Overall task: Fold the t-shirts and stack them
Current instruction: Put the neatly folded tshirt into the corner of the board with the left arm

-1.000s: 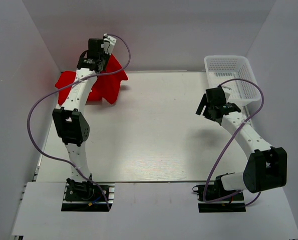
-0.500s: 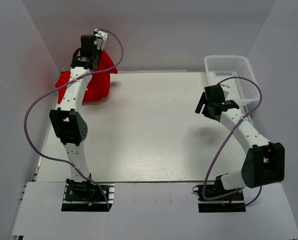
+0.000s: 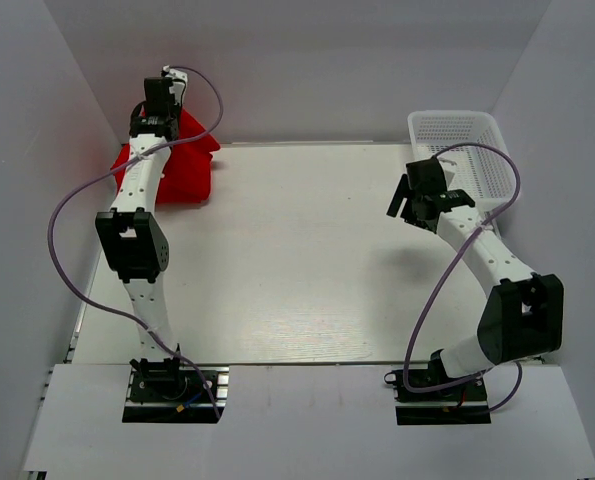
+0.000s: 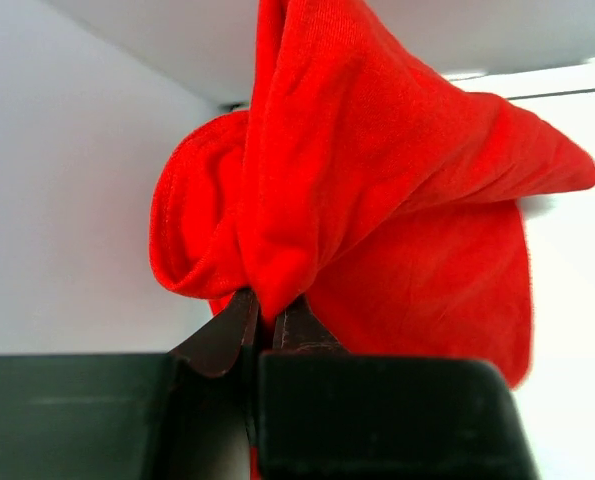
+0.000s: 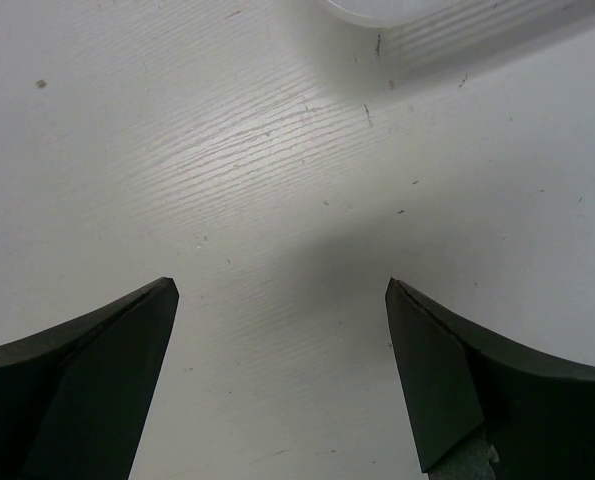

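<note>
Far at ten o'clock the left gripper (image 4: 267,312) clamps a bunched red t-shirt (image 3: 189,170), partly hidden by its arm (image 3: 142,185); one shirt or several is unclear. The right gripper (image 5: 282,290) hangs wide apart over the table (image 5: 277,180), a basket (image 5: 402,12) sliver at one o'clock.

The left claw (image 4: 267,310), pinched on a fold of the red t-shirt (image 3: 185,170), has pulled farther away from the white mesh basket (image 3: 455,116), toward the desk (image 3: 307,250) corner opposite it. The cloth, which spread out toward the basket a second ago, is now drawn into a tighter bunch farther from it. The right claw (image 3: 401,203) has edged slightly nearer the basket
</note>
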